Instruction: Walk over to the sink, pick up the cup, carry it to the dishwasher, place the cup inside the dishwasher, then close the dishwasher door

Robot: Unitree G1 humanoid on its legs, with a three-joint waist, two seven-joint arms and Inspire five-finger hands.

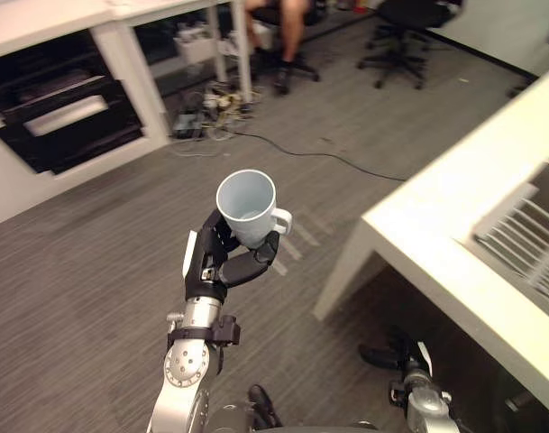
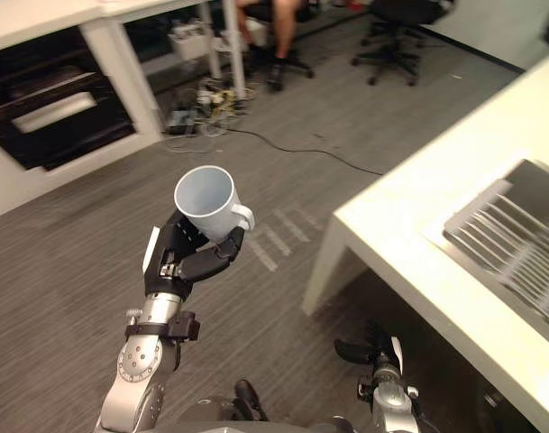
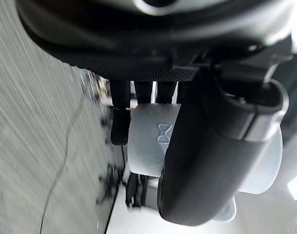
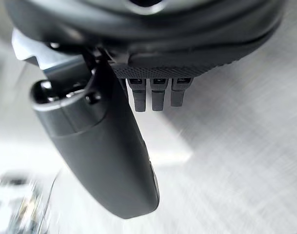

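White cup, small hourglass mark on its side, inside bare. I see my left hand wrapped round it, above the floor. Right hand hangs loose.

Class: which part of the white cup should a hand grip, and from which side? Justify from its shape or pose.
Grip the cup by its round wall, low down, coming from the side opposite the handle. The handle juts to the robot's right and the mouth faces up, so the bare wall offers the fullest wrap; the left hand holds it just so.
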